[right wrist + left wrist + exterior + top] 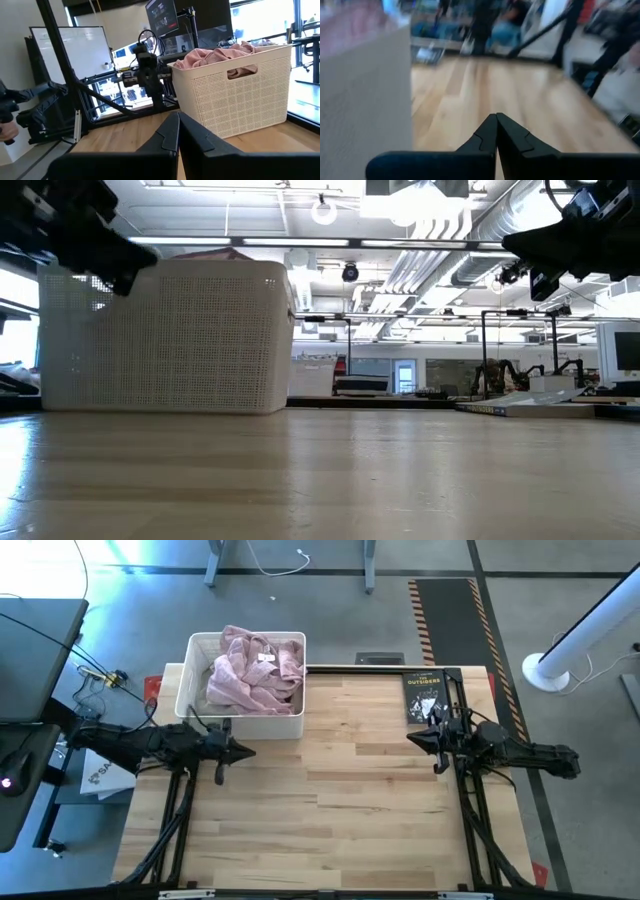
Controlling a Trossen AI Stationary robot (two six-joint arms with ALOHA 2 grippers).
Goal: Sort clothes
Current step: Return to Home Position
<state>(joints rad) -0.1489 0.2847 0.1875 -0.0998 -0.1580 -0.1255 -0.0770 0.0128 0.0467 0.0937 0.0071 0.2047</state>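
Note:
A light pink garment (254, 668) lies heaped in the white lattice basket (195, 680) at the table's far left; it also shows in the right wrist view (220, 54). The other clothes are hidden or out of view. My left gripper (248, 750) is shut and empty, just near of the basket. My right gripper (412, 741) is shut and empty, at the table's right, its fingers pointing toward the basket.
A black paperback book (423, 696) lies at the table's far right. The basket (165, 335) stands on the table by its base. Bare wood (330, 800) spreads between and near of the two arms.

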